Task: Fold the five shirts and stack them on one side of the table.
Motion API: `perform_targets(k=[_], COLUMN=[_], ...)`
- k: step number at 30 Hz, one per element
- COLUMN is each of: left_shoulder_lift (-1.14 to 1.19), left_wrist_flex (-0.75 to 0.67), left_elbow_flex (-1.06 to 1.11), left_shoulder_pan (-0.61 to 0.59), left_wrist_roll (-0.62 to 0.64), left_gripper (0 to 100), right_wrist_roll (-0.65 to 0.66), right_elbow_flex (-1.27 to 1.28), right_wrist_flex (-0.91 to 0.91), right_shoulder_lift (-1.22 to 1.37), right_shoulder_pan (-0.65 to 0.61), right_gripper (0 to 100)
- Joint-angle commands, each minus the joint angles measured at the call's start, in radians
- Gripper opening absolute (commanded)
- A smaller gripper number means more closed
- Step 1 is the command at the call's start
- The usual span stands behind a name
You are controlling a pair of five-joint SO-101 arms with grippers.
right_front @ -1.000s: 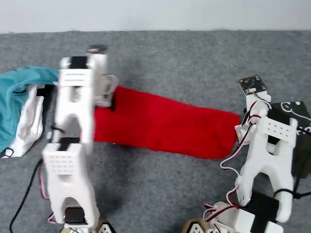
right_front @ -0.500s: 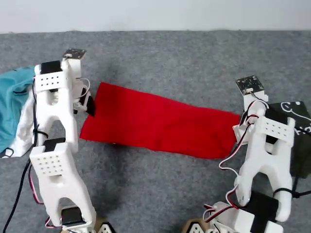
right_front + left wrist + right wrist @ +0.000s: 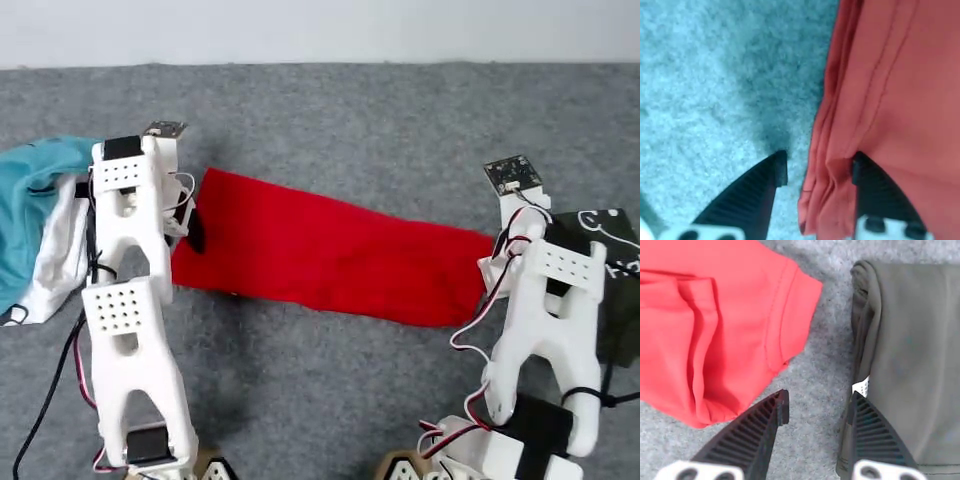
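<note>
Twice found jaws parted, nothing gripped: left gripper point(image 3: 818, 157) astride the red shirt's point(image 3: 330, 255) end toward the table's point(image 3: 380, 110) left edge, one jaw on cloth, one on the table; right gripper point(image 3: 818, 394) low between that shirt's other end and a dark shirt point(image 3: 910, 365) at the right edge. Noted a teal shirt point(image 3: 40, 190) against a white shirt point(image 3: 65, 250) at the left edge.

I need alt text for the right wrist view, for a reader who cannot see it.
The right gripper, open, hangs over the grey table covering, between the end of a folded red shirt and a folded dark shirt.
</note>
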Motion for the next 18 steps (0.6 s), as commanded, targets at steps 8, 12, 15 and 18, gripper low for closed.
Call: perform_targets(k=[8, 12, 15, 18], left_shoulder_lift=[0.035, 0.035, 0.035, 0.034], left_wrist_flex=[0.015, 0.015, 0.015, 0.015], left_elbow_flex=[-0.004, -0.001, 0.001, -0.001], left_shoulder_pan=[0.061, 0.061, 0.06, 0.055], left_wrist_roll=[0.04, 0.044, 0.048, 0.049], left_gripper=[17, 2, 1, 1], right_wrist_roll=[-0.009, -0.009, -0.009, -0.009], right_elbow_flex=[-0.003, -0.003, -0.003, -0.003], right_wrist_flex=[0.038, 0.047, 0.048, 0.048], right_shoulder_lift=[-0.041, -0.041, -0.041, -0.041], right_shoulder_pan=[-0.005, -0.005, -0.005, -0.005], right_gripper=[20.2, 20.2, 20.2, 20.2])
